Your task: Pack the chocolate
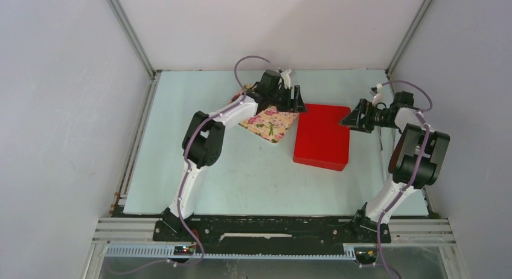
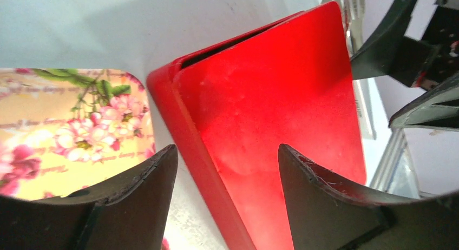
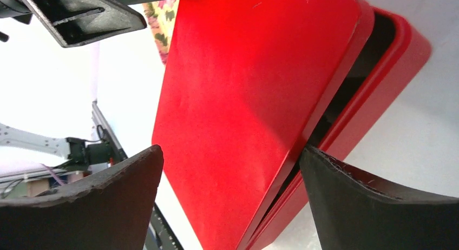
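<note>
No chocolate shows in any view. A red box (image 1: 322, 137) lies mid-table with its red lid (image 3: 243, 87) askew, leaving a dark gap along the base's rim (image 3: 389, 60). A flower-printed tray (image 1: 270, 123) sits just left of it, partly under my left arm. My left gripper (image 1: 296, 101) hovers at the box's far left corner. In its wrist view the left gripper (image 2: 227, 152) stands open, its fingers on either side of the box's side edge without touching it. My right gripper (image 1: 351, 119) is at the box's right edge. Seen from its wrist, the right gripper (image 3: 230, 152) is open wide over the lid.
The pale table (image 1: 241, 176) is closed in by white walls with metal posts at the back corners. A rail (image 1: 136, 146) runs along its left edge. A thin white stick (image 1: 381, 143) lies by the right arm.
</note>
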Motion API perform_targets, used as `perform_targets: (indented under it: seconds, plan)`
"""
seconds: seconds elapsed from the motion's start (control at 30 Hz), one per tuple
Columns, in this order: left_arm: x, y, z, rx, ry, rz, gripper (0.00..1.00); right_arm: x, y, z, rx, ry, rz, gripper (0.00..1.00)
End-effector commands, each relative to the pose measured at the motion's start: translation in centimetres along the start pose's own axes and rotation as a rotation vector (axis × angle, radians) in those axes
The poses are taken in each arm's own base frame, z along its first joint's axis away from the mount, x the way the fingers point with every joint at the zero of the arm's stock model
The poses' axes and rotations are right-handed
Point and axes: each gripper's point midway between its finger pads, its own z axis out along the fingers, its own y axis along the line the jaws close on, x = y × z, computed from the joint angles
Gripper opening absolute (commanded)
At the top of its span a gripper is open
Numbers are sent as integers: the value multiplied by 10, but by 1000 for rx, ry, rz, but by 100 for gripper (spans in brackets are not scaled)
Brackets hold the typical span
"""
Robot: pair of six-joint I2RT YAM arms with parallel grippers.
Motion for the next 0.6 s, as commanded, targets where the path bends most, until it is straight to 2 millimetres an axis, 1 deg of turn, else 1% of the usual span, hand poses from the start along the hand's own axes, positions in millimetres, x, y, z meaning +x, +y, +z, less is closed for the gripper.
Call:
perform_targets:
  seconds: [0.0,0.2,0.27,0.3,0.33,0.43,0.57]
  plan:
    - [-20,2,-4,-52,-42,112,73,-7,-37,-12,204,-9,-60,100]
    - [-17,-1,-10,-50,-36,115,73,-12,-35,-23,209,-39,-54,100]
    - [-13,-4,-17,-45,-37,119,73,-15,-30,-27,201,-53,-57,100]
    - [-14,-8,-22,-35,-45,124,73,-17,-28,-28,194,-60,-58,100]
    - [-9,-8,-26,-30,-42,124,73,-17,-26,-29,189,-64,-60,99]
    - [0,-20,-37,21,-39,122,73,-19,-23,-31,182,-71,-61,100]
    - [18,-41,-47,152,-8,105,72,-22,-11,-32,106,-93,-39,100]
